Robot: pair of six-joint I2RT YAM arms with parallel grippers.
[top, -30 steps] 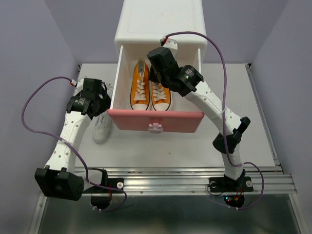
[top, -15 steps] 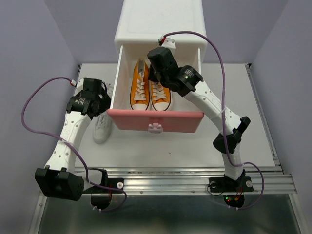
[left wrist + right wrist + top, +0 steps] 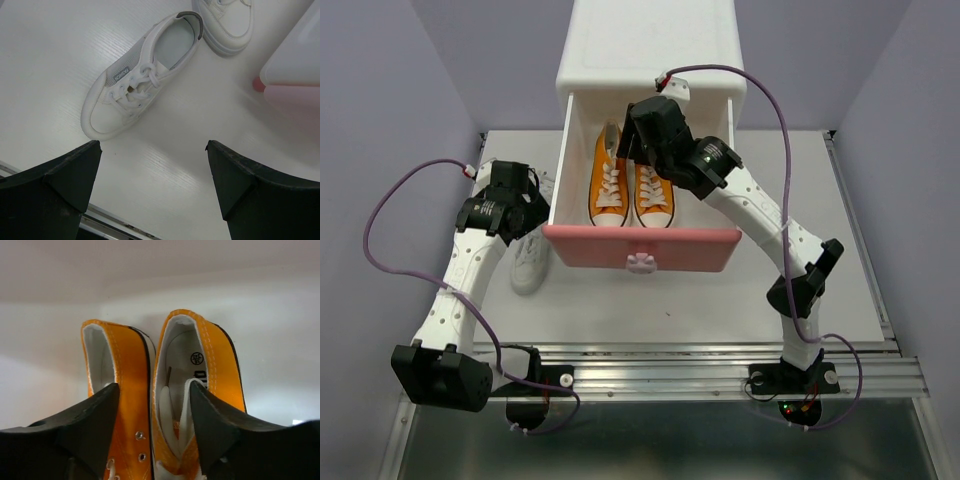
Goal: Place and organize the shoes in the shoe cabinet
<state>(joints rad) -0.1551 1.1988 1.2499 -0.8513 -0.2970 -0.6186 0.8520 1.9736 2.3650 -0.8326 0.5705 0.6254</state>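
White sneaker (image 3: 142, 75) lies on its sole on the table (image 3: 50, 60), just left of the shoe cabinet (image 3: 650, 40), and the next move most likely turns on it. In the left wrist view its long axis runs on a diagonal, with the toe toward the lower left and the heel collar toward the upper right. It therefore sits skewed to the line between the fingers, not square across it. Its mate (image 3: 225, 22) lies just past the heel and is only partly in view.

The left gripper (image 3: 152, 147) hangs above the near shoe with its 2 fingers spread wide and nothing between them. The shoe lies ahead of the fingertips, not yet inside them. I judge the wrist would have to turn and reach forward so that the fingers close across the shoe's width.

The orange pair (image 3: 630, 190) rests side by side in the open drawer (image 3: 640, 246), toes toward the pink front. The right gripper (image 3: 153, 387) hovers over their heels, fingers apart and holding nothing. The drawer's side wall stands between it and the white pair, so the left arm is plainly the nearer one.
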